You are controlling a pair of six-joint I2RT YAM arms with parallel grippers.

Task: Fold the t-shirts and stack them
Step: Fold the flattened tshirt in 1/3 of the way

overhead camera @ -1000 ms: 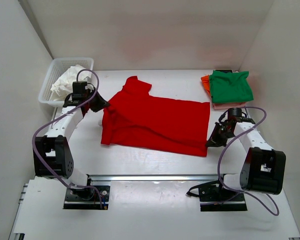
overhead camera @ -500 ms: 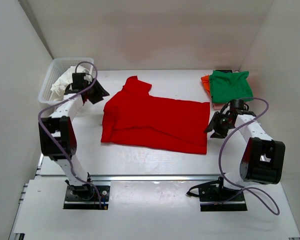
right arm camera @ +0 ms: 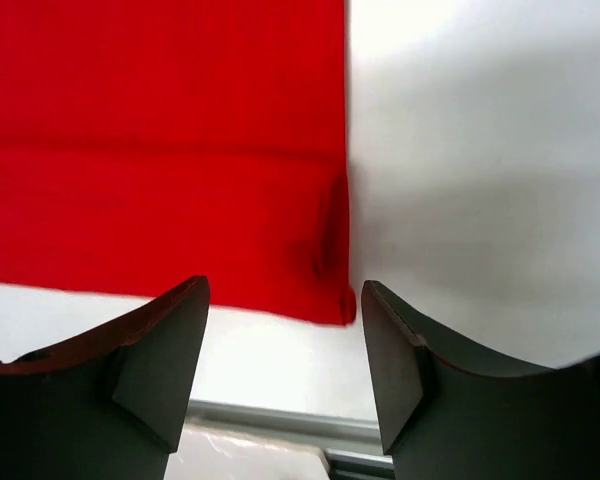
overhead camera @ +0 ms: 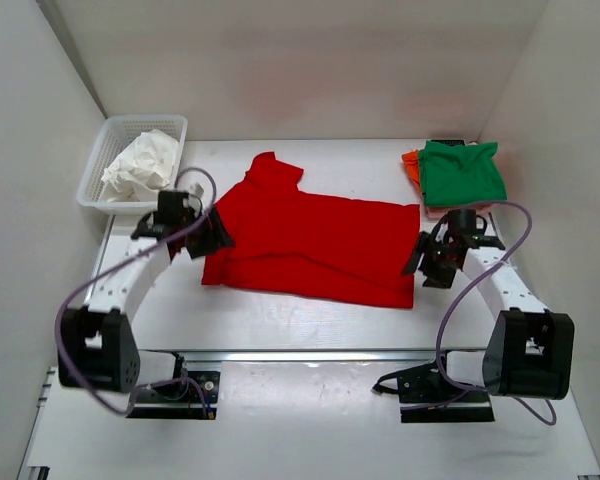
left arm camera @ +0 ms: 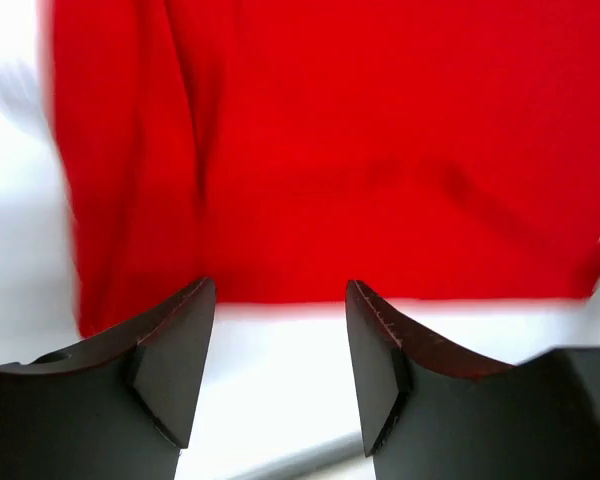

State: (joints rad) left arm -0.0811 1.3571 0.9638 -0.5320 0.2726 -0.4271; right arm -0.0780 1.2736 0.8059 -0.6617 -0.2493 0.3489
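Two open, empty grippers bracket the bright red soft-cloth short-sleeved t-shirt (overhead camera: 310,240). My left gripper (left arm camera: 278,345) hangs at its left end with jaws spread, and my right gripper (right arm camera: 285,370) hangs jaws apart over the hem corner nearest the right edge. My main worry is a shallow pinch. The shirt is already doubled along its length, so fingers closing on the top layer alone would peel the fold open on the lift. The hem in the right wrist view shows a small rolled pucker right at the corner, which could slip out of the pads or drag a crease along with it. If the two arms take hold at uneven depths, the next fold will probably come out skewed, and a crooked rectangle would sit badly on the pile. The left wrist view is blurred, so I can't judge exactly how close those fingers are to the cloth. The shirt lies across the middle of the white bench (overhead camera: 300,320), long side running left to right. It is mostly flat, with a soft ridge along the near half and one loose sleeve (overhead camera: 273,172) poking toward the far edge, which I expect to spoil the shape unless it gets tucked in. At the far right corner waits the stack, a green folded shirt (overhead camera: 462,172) on top of an orange folded shirt (overhead camera: 411,165) and a pale pink folded shirt (overhead camera: 455,211). A white plastic mesh basket (overhead camera: 95,165) holding crumpled white cloth (overhead camera: 140,165) sits at the far left corner.
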